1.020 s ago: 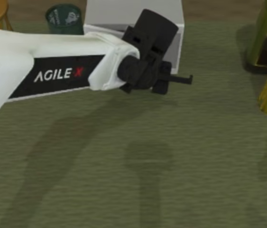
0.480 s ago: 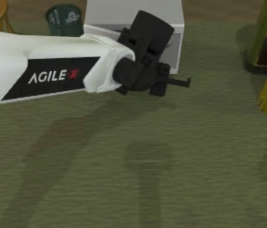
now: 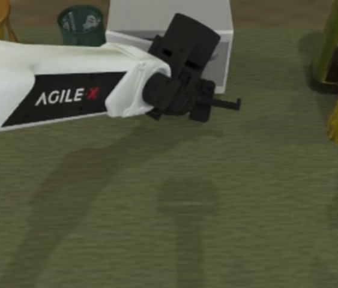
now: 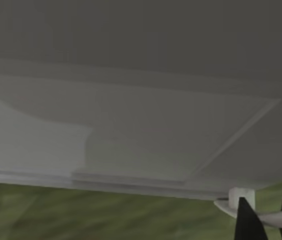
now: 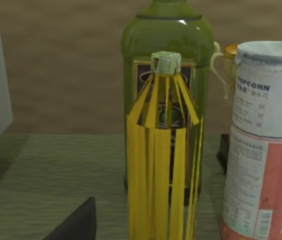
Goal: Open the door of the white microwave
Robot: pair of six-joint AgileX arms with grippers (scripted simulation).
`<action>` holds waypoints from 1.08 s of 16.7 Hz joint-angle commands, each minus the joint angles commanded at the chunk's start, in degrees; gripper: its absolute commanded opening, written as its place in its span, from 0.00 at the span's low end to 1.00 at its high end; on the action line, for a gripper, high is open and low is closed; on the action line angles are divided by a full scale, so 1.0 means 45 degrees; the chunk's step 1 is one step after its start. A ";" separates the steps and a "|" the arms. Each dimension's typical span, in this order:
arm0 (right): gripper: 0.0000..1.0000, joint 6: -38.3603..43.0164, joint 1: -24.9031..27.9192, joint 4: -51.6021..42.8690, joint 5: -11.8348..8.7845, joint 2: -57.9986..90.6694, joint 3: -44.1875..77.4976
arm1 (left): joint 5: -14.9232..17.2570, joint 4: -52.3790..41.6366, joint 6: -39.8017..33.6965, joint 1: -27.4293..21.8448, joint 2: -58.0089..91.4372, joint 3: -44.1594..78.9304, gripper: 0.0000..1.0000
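White microwave (image 3: 175, 21) at the far worktop edge, door (image 4: 130, 125) seemingly barely ajar.
Left hand (image 4: 263, 220) pinches the slim handle (image 4: 241, 197) at the door's right edge; the swing remains.

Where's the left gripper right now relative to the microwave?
In the top view the left gripper sits at the front right corner of the white microwave, top centre of the table, right of the green cup; the left wrist view shows its jaws at the door handle.
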 joint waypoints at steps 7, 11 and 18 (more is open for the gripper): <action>1.00 0.0000 0.0000 0.0000 0.0000 0.0000 0.0000 | 0.0000 0.0000 0.0000 0.0000 0.0000 0.0000 0.00; 1.00 0.0000 0.0000 0.0000 0.0000 0.0000 0.0000 | 0.0000 0.0000 0.0000 0.0000 0.0000 0.0000 0.00; 1.00 0.0000 0.0000 0.0000 0.0000 0.0000 0.0000 | 0.0332 0.0244 0.0380 0.0067 -0.0290 -0.0393 0.00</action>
